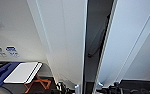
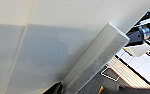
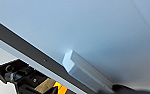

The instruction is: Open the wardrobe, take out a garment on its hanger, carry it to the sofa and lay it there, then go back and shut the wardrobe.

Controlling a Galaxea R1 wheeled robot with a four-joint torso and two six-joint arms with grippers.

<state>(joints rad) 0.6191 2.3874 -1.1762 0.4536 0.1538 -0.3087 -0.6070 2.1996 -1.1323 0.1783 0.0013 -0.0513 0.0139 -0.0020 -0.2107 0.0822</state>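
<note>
upright, wardrobe (image 1: 66, 37) doors ajar, gap vertical

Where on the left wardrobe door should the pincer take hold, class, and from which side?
On its handle, a slim upright bar standing proud of the flat left door. Come from the front, closing across the bar's narrow width; the door panel itself offers no other grip.

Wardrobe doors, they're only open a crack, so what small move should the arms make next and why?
Probably pull both doors further apart: the wardrobe shows just a narrow dark gap between its doors, and each wrist view has a silver handle close by.
</note>
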